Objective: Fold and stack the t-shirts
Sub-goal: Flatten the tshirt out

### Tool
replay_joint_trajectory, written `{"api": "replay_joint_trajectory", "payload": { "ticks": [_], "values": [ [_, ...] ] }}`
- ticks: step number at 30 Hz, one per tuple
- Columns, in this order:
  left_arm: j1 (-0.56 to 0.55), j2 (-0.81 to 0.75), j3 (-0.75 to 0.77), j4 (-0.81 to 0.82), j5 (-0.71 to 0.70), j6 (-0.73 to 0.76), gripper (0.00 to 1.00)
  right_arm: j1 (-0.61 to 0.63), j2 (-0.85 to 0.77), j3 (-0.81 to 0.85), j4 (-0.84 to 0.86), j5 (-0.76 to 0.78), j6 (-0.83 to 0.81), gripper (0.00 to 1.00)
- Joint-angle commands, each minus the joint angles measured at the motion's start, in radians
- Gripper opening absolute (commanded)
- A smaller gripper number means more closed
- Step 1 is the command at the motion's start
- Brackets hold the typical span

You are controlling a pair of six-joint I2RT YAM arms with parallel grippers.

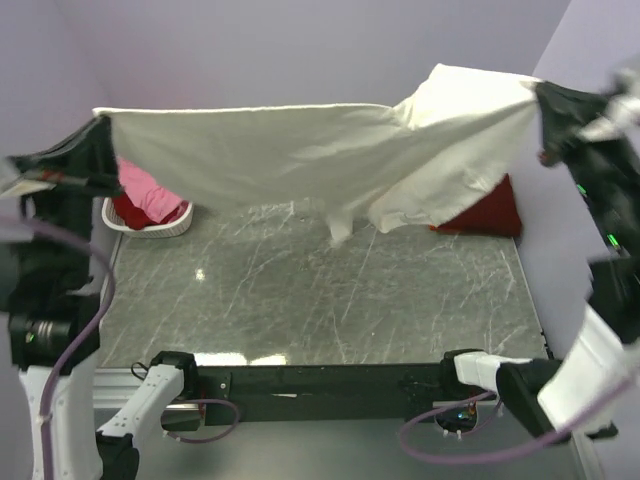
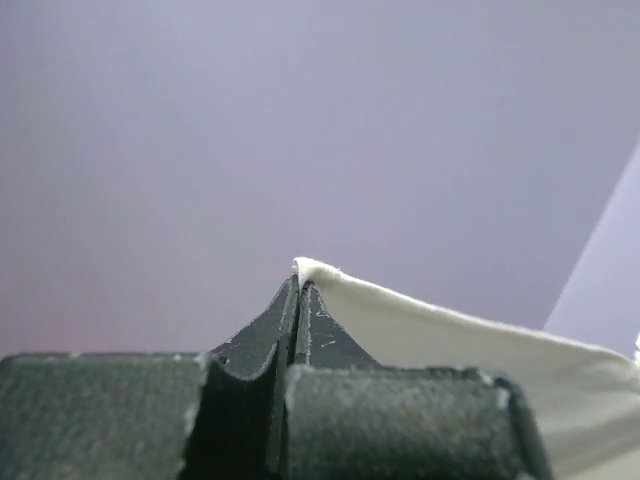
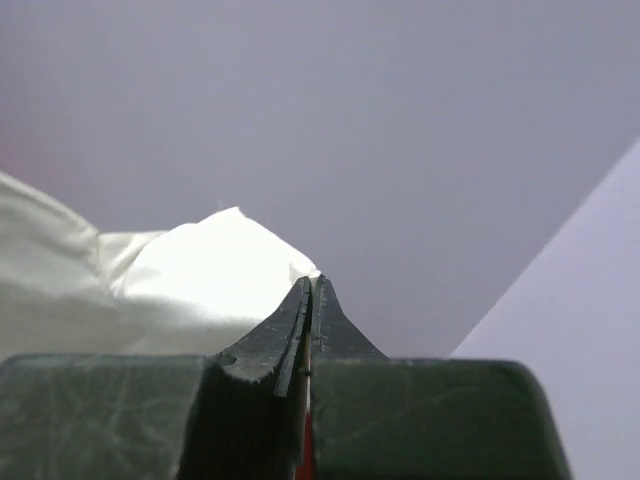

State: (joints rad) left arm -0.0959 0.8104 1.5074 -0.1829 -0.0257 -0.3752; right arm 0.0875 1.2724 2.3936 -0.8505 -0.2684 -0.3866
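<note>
Top external shows your left gripper [image 1: 103, 122] pressed shut on one corner of the cream-white t-shirt [image 1: 280, 150], which hangs stretched in the air above the far edge of the tabletop [image 1: 300, 300], its other corner pinched by your right gripper [image 1: 538, 92]. Hold the top edge taut and level, then lower evenly so the sagging right side lands flat.

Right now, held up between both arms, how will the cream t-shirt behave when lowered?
Probably very floppy: the cream t-shirt sags between the left gripper and right gripper, a fold dangling low. Likely light, since two small pinches carry it.
</note>
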Motion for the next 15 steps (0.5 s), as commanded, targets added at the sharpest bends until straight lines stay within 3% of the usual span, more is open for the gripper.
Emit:
{"api": "replay_joint_trajectory", "payload": {
  "ticks": [1, 7, 15],
  "values": [
    [0.001, -0.048, 0.059, 0.052, 0.058, -0.004, 0.00, 0.000, -0.085, 0.085, 0.099, 0.092, 0.058, 0.00],
    [0.001, -0.102, 0.119, 0.066, 0.108, -0.040, 0.00, -0.029, -0.197, 0.104, 0.189, 0.173, 0.054, 0.00],
    [-0.001, -0.106, 0.123, 0.068, 0.125, -0.050, 0.01, -0.031, -0.199, 0.046, 0.186, 0.236, -0.005, 0.00]
  ]
}}
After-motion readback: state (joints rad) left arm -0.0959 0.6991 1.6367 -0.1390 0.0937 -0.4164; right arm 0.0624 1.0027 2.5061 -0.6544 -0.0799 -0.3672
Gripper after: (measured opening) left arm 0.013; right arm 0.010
